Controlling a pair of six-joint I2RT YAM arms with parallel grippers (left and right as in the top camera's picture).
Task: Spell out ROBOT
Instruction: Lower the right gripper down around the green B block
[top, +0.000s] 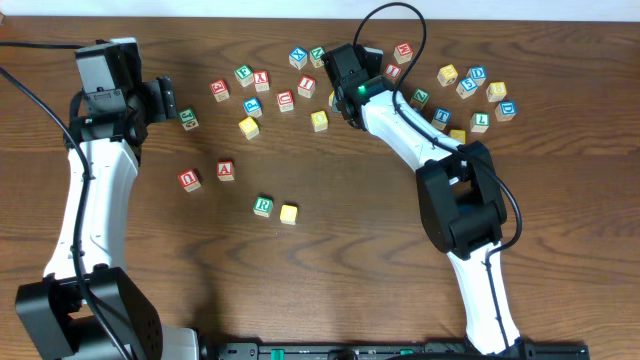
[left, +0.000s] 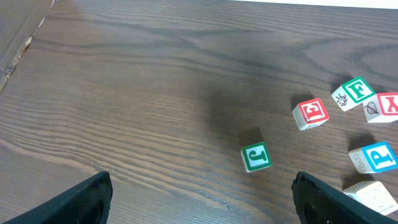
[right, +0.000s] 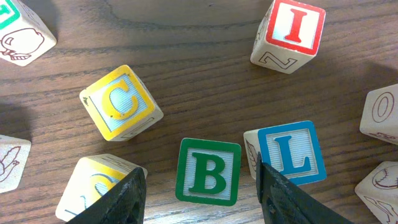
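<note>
Green B cube (right: 208, 172) lies inside the right gripper (right: 200, 177), jaws apart, not touching it. Left gripper (left: 199, 186) hangs over the bench (left: 155, 74), jaws wide apart.

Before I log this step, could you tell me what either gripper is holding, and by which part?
Nothing is held. The right gripper straddles the green B block with gaps on both sides; the left gripper is open and empty.
</note>
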